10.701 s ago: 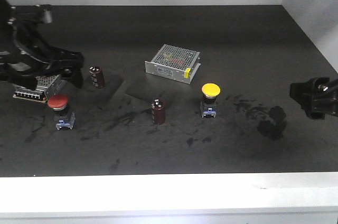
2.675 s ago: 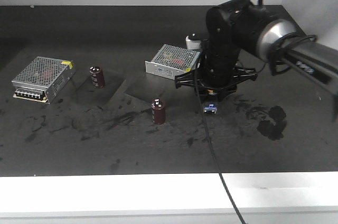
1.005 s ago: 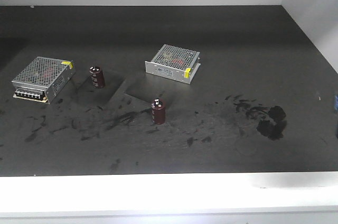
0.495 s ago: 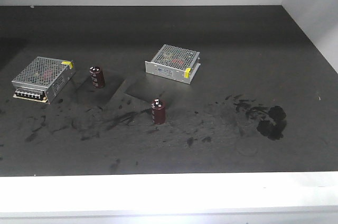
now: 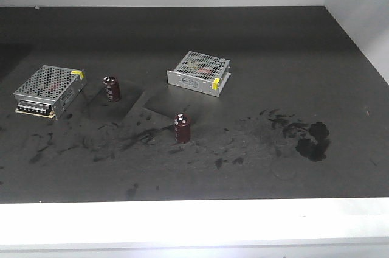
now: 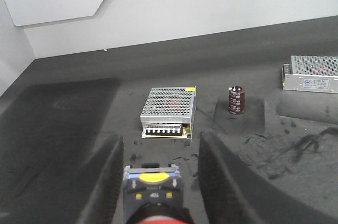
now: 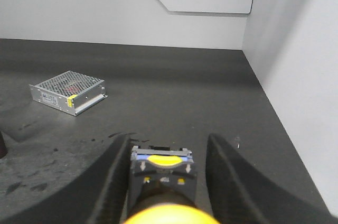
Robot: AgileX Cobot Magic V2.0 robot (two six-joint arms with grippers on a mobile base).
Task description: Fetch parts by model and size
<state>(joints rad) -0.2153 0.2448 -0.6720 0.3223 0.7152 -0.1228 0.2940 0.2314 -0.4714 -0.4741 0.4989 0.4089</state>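
The left gripper (image 6: 158,150) is closed part-way on the red-capped switch (image 6: 152,182), which is held between the fingers with its blue-grey base pointing forward. The right gripper (image 7: 168,142) is closed the same way on the yellow-capped switch (image 7: 161,176). In both wrist views the contact itself is blurred and cropped at the bottom edge, so how firmly each switch is pinched cannot be told.

A slip is judged the main risk. If the round cap is what is gripped, the switch could be twisted or rolled out by a quick swing and dropped onto the table (image 5: 273,57). A drop on the left could land among the metal box (image 6: 169,110) and the capacitor (image 6: 237,100) just ahead. On the right, the side wall (image 7: 296,76) stands near, and it could be struck if the arm is swung outward. No drop-off place is shown, so misplacement cannot be ruled out.
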